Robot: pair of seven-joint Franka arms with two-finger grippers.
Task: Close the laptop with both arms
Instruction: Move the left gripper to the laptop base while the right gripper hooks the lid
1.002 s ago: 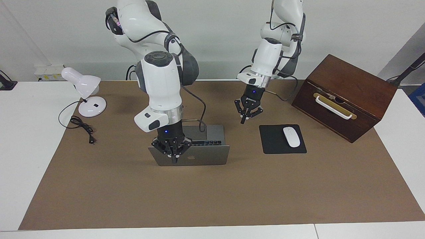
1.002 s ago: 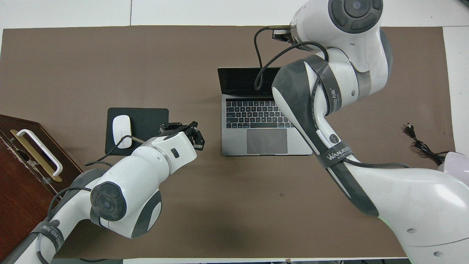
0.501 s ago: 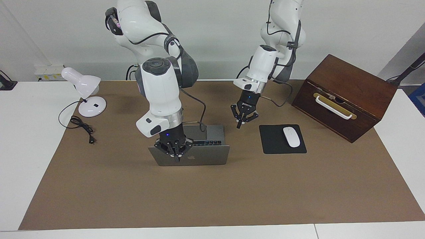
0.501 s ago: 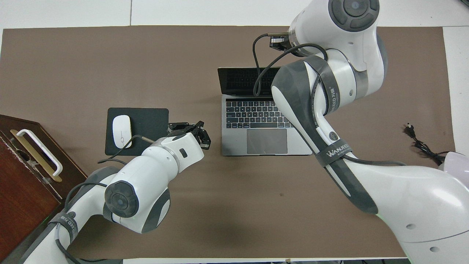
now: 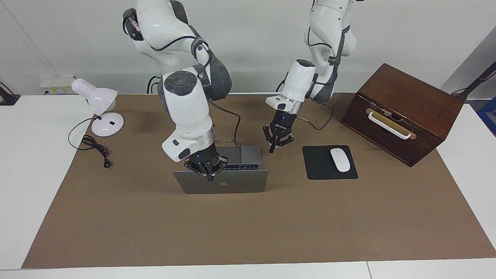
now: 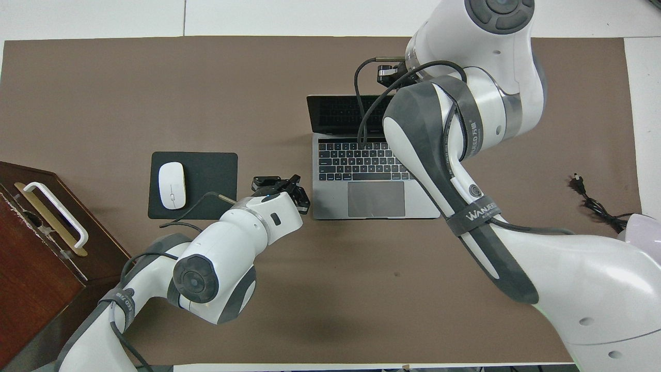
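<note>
A brown mat [image 5: 248,224] is spread over the white table [image 5: 23,155], and everything else is set on it. A dark wooden box [image 5: 403,112] with a white handle is placed at the left arm's end of the table. The laptop [image 5: 232,185] is found open near the middle of the mat, its lid upright with the logo turned away from the robots and its keyboard [image 6: 356,161] facing them. A white desk lamp [image 5: 99,106] with a coiled black cord [image 5: 95,149] is set at the right arm's end. Between the laptop and the box a black mouse pad [image 5: 319,168] is laid, and a white mouse [image 5: 340,159] is carried on it.

The right gripper [image 5: 209,177] is held at the top edge of the laptop lid, fingertips pressed together and pinching nothing. The left gripper [image 5: 272,149] is held over the mat just beside the laptop's corner, between the laptop and the mouse pad, its fingertips likewise pressed together around nothing.
</note>
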